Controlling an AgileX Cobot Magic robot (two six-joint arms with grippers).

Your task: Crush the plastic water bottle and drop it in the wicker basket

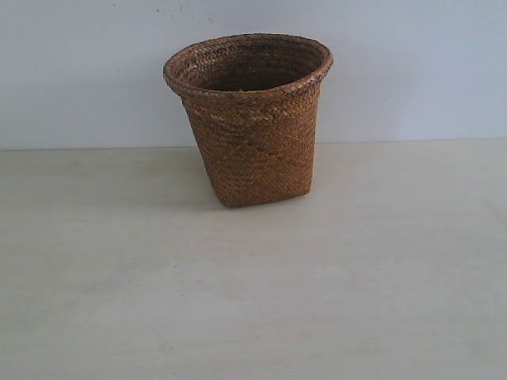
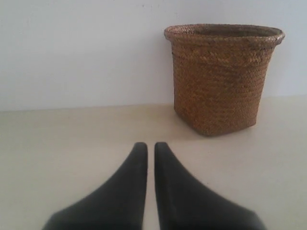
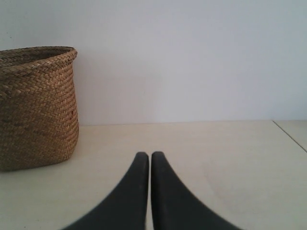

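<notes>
wicker basket (image 1: pixel 253 150): brown woven natural fibre, rough and matt. Tight diagonal weave on the walls, thicker braided rim (image 1: pixel 245 93). Some darker strands in the weave, no sheen anywhere.

counter (image 1: pixel 253 301): pale, smooth, matt. Faint streaky grain, could be light wood or laminate, can't tell which.

wall (image 1: pixel 79 71): flat matt off-white, painted look, a few small specks.

left end effector (image 2: pixel 150 146) and right end effector (image 3: pixel 146 155): black fingers, smooth, matt to slightly satin. Looks like moulded plastic or rubber, can't tell which.
</notes>
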